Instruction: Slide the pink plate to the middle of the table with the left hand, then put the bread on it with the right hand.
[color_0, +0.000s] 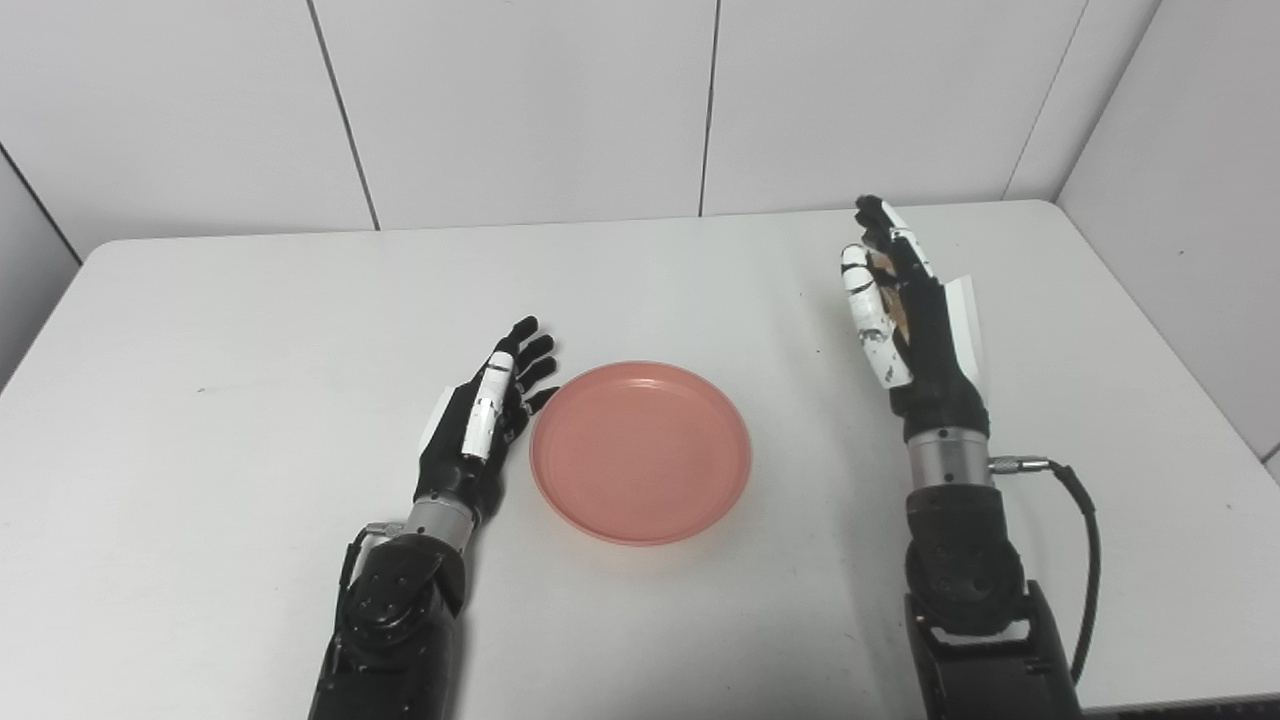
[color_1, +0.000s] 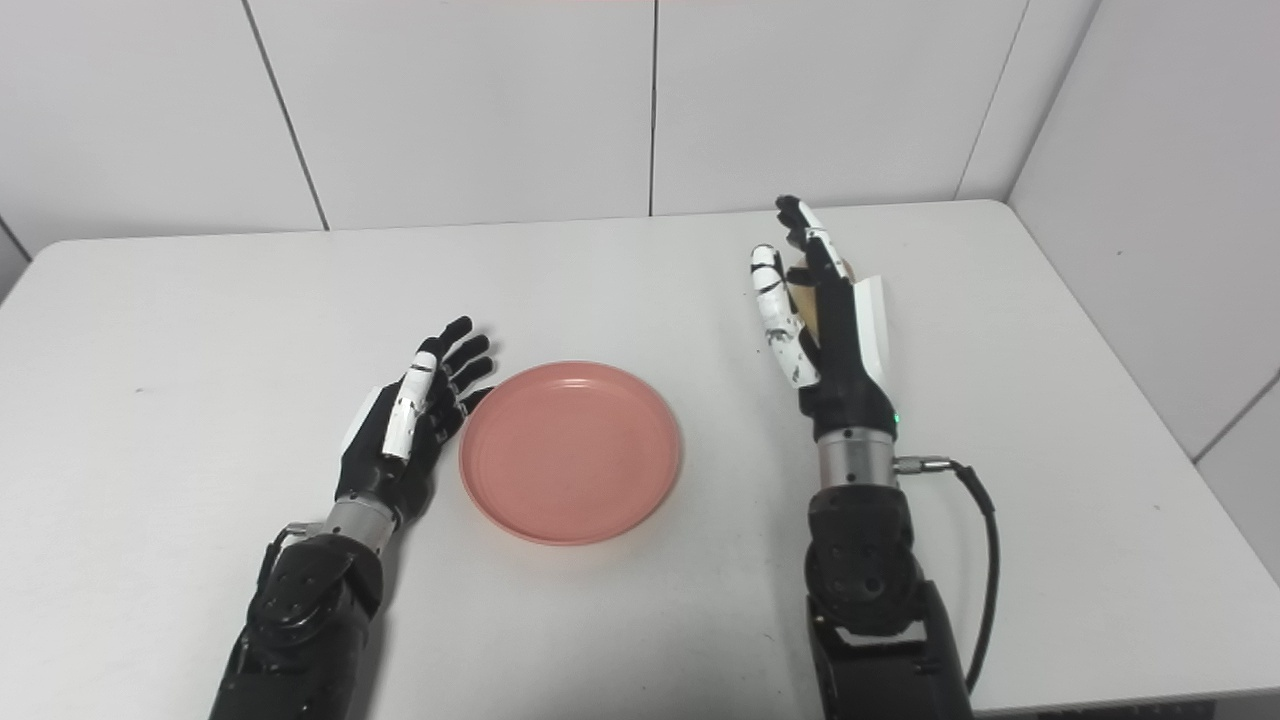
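The pink plate (color_0: 640, 452) lies empty near the middle of the white table (color_0: 250, 330). My left hand (color_0: 488, 415) is open and rests on the table at the plate's left rim, fingertips at the rim or just short of it. My right hand (color_0: 905, 315) stands on edge at the far right, fingers stretched out and apart. The brown bread (color_0: 886, 290) shows only as a small patch between the thumb and the fingers, and the hand hides most of it. It also shows in the right eye view (color_1: 806, 296). The fingers are not closed on it.
White wall panels (color_0: 520, 100) stand behind the table's far edge, and a side wall (color_0: 1180, 200) is close on the right. A black cable (color_0: 1088, 530) loops out from my right wrist. Bare tabletop lies between the plate and my right hand.
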